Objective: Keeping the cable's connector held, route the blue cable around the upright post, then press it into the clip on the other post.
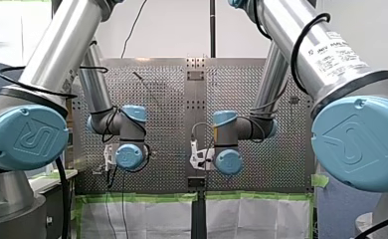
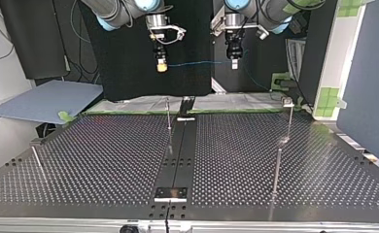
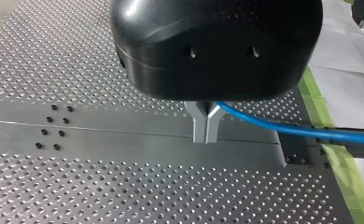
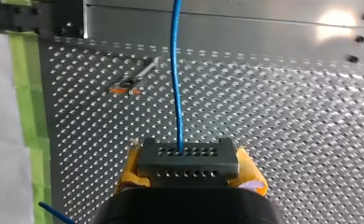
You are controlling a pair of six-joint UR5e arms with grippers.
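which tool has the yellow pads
My right tool, at the top view's left: yellow pads clamp the connector. My left tool, on the blue cable, has bare metal fingers.

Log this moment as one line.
phase: pre-routing | right gripper: shut on connector | left gripper: shut on cable | cable: stretched between grippers, above table | post: cable not yet around it
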